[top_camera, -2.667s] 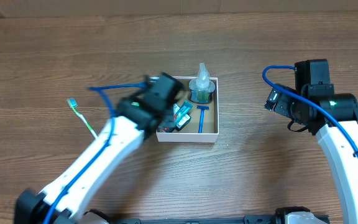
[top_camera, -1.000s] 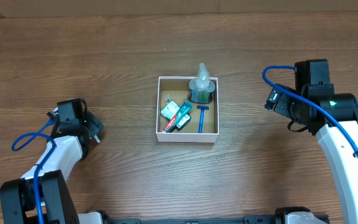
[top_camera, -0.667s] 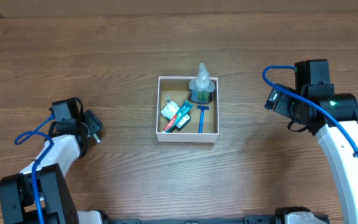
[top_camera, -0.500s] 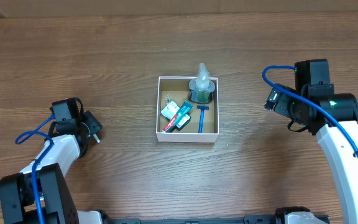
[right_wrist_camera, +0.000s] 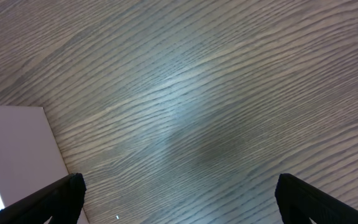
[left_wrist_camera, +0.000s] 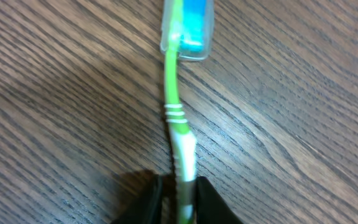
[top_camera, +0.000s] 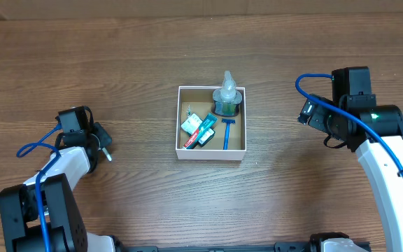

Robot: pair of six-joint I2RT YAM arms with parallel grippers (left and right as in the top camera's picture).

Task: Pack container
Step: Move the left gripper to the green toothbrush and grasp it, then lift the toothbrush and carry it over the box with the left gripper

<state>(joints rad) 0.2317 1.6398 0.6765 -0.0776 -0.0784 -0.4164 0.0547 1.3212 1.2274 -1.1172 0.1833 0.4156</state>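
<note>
The container (top_camera: 210,155), a shallow white box with a brown inside, sits mid-table; its white corner shows in the right wrist view (right_wrist_camera: 14,146). It holds a clear bottle (top_camera: 227,98), a blue razor (top_camera: 225,133) and toothpaste tubes (top_camera: 198,129). A green toothbrush (left_wrist_camera: 174,112) with a clear cap over its blue head lies on the wood. My left gripper (left_wrist_camera: 181,200) is closing around its handle, at the far left of the overhead view (top_camera: 102,144), where the arm hides the brush. My right gripper (right_wrist_camera: 179,199) is open and empty, right of the container (top_camera: 309,112).
The table (top_camera: 138,56) is dark wood grain all round the box. The blue cables of both arms loop beside them, the left one (top_camera: 37,148) and the right one (top_camera: 306,80).
The left arm swung from over the container to the far left, where the toothbrush lay. In the last second it only shifted slightly. The right arm has not moved.
</note>
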